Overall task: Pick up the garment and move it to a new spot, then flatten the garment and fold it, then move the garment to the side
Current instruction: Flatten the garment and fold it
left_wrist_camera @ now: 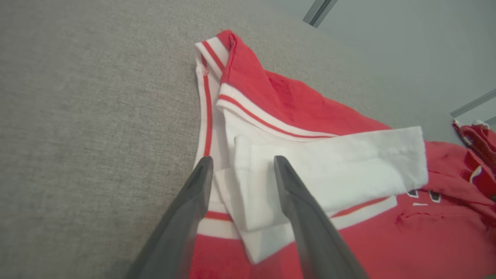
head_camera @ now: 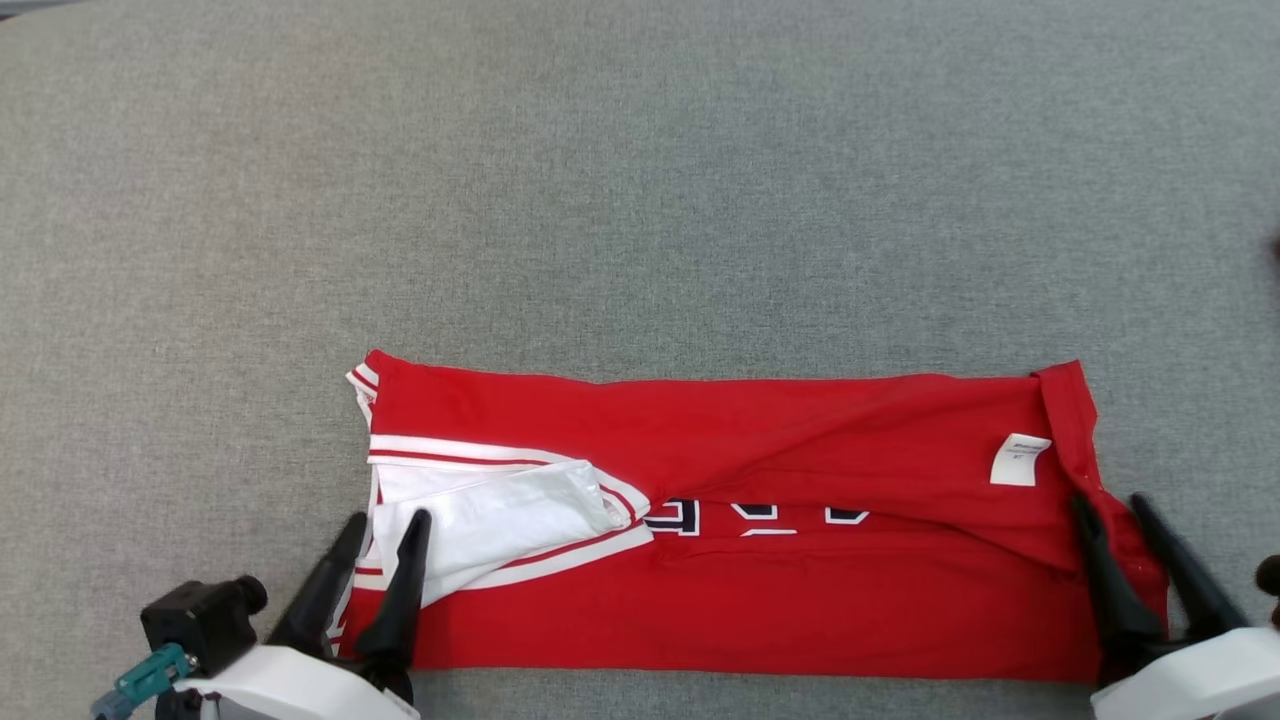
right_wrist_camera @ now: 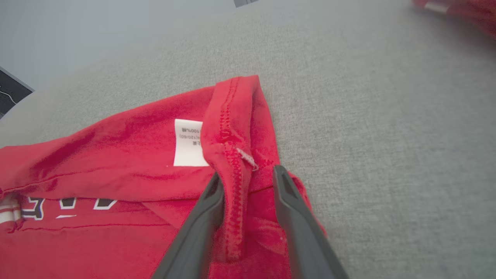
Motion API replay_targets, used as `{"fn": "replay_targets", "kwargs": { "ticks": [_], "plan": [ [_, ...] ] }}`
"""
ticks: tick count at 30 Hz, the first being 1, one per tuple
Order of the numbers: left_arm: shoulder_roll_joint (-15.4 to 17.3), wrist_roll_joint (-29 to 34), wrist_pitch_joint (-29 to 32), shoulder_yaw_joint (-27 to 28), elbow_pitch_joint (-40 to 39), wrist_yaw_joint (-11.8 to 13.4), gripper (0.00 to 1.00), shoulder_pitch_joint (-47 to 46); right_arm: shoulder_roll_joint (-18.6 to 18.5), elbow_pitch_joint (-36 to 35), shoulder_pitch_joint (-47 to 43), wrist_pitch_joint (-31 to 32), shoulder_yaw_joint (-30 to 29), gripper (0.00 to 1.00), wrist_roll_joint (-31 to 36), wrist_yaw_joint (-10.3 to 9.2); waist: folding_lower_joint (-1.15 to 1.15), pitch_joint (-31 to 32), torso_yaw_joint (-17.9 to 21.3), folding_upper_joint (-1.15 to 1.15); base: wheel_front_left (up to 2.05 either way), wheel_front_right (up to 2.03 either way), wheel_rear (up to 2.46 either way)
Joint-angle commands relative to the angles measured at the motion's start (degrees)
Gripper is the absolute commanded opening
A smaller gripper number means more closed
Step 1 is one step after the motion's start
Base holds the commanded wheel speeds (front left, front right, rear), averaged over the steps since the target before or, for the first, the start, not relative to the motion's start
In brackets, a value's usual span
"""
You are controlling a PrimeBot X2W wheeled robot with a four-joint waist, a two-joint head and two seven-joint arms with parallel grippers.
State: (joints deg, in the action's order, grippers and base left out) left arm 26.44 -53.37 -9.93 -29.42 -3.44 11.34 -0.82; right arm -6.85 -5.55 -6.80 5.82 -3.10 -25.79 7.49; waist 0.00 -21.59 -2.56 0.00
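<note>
The red garment [head_camera: 800, 590] lies folded into a long band on the grey cloth-covered surface [head_camera: 640, 200], close to its near edge, with a white care label [head_camera: 1020, 460] by its right end. A second bundle of red cloth [left_wrist_camera: 478, 141] sits well apart from it. Wide bare surface lies beyond the garment and to either side. The left gripper [head_camera: 388, 517] has its fingers parted over the white sleeve [head_camera: 500, 525], clamping nothing. The right gripper [head_camera: 1110, 500] stands parted astride the raised hem [right_wrist_camera: 236, 170], not pinching it.
</note>
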Motion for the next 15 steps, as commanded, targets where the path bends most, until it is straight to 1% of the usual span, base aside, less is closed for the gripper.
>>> {"fn": "replay_targets", "kwargs": {
  "ticks": [1, 5, 10, 11, 12, 15],
  "plan": [
    [-0.06, 1.32, -1.70, 0.76, 0.66, 0.18, 1.00, -1.74, -0.14, 0.01, 1.32, -2.30, -0.56, 1.00, 1.61, 0.01, 0.00, 0.88, 0.21, 0.00, 0.00, 0.00, 0.00],
    [-1.62, 5.13, -4.39, 2.46, 1.41, 0.92, 1.00, -2.57, 0.70, -0.50, 3.22, -6.93, -2.14, 1.00, 5.76, 0.01, 0.00, 2.88, 0.21, 0.00, 0.00, 0.00, 0.00],
    [-3.70, 11.45, -5.24, 6.63, 0.14, 1.81, 1.00, -4.26, 1.76, -1.75, 5.87, -10.78, -2.78, 1.00, 9.83, 0.01, 0.00, 5.08, 0.13, 0.00, 0.00, 0.00, 0.00],
    [-4.38, 13.04, -5.26, 7.85, -0.48, 1.66, 1.00, -4.59, 1.91, -1.89, 6.42, -11.43, -2.65, 1.00, 10.48, 0.01, 0.00, 5.50, 0.10, 0.00, 0.00, 0.00, 0.00],
    [-4.38, 13.04, -5.26, 7.85, -0.48, 1.66, 1.00, -4.59, 1.91, -1.89, 6.42, -11.43, -2.65, 1.00, 10.48, 0.01, 0.00, 5.50, 0.10, 0.00, 0.00, 0.00, 0.00],
    [-5.94, 17.97, -5.23, 10.98, -1.76, 0.93, 1.00, -4.64, 2.04, -1.97, 7.50, -13.31, -2.26, 1.00, 12.05, 0.01, 0.00, 6.85, 0.05, 0.00, 0.00, 0.00, 0.00]
  ]
}}
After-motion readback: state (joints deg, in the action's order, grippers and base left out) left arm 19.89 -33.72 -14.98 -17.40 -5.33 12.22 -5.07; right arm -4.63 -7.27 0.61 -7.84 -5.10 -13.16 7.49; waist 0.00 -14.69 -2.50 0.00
